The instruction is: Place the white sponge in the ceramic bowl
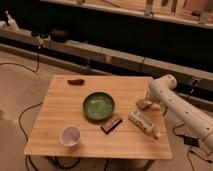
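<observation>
Your robot's hand (145,103) sits low over the right side of the pale wooden bench (60,107), at the end of the thick white arm (175,100) that reaches in from the right edge of the view. You cannot tell whether it is clenched or released. Right at its tip shows the small, flat, soft-looking white sponge (140,105), down near the bench top. You cannot tell whether the hand grips it or merely touches it. Just nearer to the camera, a long white labelled plastic bottle (143,124) lies on its side, set at an angle with one end toward the bench's near right corner. Left of the bottle a dark brown rectangular packet (111,123) lies flat, just beside the near rim of the round, glossy green ceramic bowl (98,106). That bowl stands upright near the middle of the bench, to the left of the hand and apart from the sponge. Farther out, a small white cup (70,135) stands upright near the near left corner. A small reddish-brown object (76,81), too small for you to identify, lies by the far left edge. Dark cables (24,114) trail over the floor to the left of the bench, and a long pale ledge (100,52) runs across behind it.
</observation>
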`<state>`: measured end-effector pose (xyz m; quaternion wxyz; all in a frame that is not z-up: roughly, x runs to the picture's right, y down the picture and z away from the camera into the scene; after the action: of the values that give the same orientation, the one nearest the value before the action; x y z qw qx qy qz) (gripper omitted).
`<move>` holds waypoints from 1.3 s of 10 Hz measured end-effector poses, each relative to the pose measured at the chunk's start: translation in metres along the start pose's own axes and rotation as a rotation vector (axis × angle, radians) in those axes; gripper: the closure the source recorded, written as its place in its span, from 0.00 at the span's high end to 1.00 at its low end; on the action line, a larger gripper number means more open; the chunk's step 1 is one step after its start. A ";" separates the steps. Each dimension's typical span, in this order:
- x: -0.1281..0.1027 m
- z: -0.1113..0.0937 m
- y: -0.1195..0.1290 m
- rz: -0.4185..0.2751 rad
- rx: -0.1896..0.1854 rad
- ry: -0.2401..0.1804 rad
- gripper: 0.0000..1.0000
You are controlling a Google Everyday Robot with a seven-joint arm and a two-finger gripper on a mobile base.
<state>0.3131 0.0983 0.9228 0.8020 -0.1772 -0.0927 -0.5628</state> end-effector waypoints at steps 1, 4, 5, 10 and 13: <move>0.001 0.002 0.001 -0.001 0.000 0.001 0.73; 0.006 0.007 -0.005 -0.040 0.012 0.008 0.42; 0.007 0.008 -0.008 -0.064 0.017 0.005 0.33; 0.002 0.010 -0.021 -0.139 0.024 -0.037 0.06; 0.009 -0.010 -0.040 -0.168 0.049 -0.029 0.06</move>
<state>0.2784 0.0742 0.9245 0.7547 -0.1576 -0.1326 -0.6229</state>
